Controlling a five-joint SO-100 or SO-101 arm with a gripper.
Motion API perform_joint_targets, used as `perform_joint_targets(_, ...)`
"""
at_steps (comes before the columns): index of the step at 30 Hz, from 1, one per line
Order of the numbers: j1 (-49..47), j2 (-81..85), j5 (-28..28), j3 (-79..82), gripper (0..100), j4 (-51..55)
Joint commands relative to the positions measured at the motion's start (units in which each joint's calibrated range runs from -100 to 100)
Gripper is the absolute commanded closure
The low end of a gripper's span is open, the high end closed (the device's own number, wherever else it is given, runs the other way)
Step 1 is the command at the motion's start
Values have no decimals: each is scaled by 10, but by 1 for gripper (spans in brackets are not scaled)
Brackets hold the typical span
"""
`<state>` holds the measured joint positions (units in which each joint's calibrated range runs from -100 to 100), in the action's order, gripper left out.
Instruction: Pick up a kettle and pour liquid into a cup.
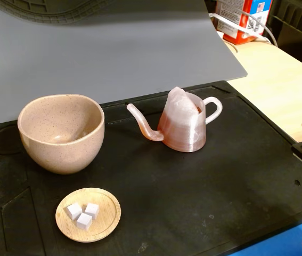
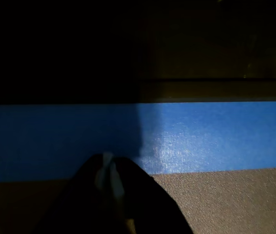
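The gripper [image 2: 109, 176] shows in the wrist view, as a dark shape rising from the bottom edge with its two tips pressed together on a thin pale sliver; nothing is held between them. Just ahead of the tips runs a broad band of blue tape [image 2: 215, 136], with a brown surface beneath the gripper and darkness beyond the tape. None of the tabletop things appear near it there, and the fixed view shows only part of the gripper at its right edge, so how far it stands from the kettle cannot be told. In the fixed view the kettle [image 1: 184, 126] stands upright on a black mat [image 1: 236, 181], its thin spout pointing left toward the cup [image 1: 61, 132] and its loop handle on the right; reddish liquid [image 1: 185, 140] tints its lower walls. The cup sits well to the left, apart from the spout. In front of the cup lies a small wooden dish [image 1: 105, 216] carrying three white cubes [image 1: 84, 213]. A grey sheet [image 1: 113, 53] rises behind the mat, a pale wooden table [image 1: 278, 90] lies to the right, and a red carton [image 1: 241, 21] stands at the far corner. The mat's front right part lies bare.
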<state>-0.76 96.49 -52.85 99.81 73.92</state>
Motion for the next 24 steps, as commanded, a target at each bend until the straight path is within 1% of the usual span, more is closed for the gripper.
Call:
perform_joint_targets(1, 0, -2, 3, 2, 99, 1)
perform_joint_targets(9, 3, -7, 3, 2, 99, 0)
perform_joint_targets(10, 3, -9, 3, 2, 100, -20)
perform_joint_targets(11, 4, -10, 3, 2, 100, -63)
perform_joint_targets(13, 5, -11, 3, 2, 100, -94)
perform_joint_targets(15, 4, -71, 3, 2, 100, -203)
perform_joint_targets(20, 1, -247, 3, 1, 99, -529)
perform_joint_targets(22, 0, -315, 3, -3, 99, -619)
perform_joint_targets(23, 0, -360, 3, -5, 99, -680)
perform_joint_targets(24, 0, -372, 3, -6, 99, -695)
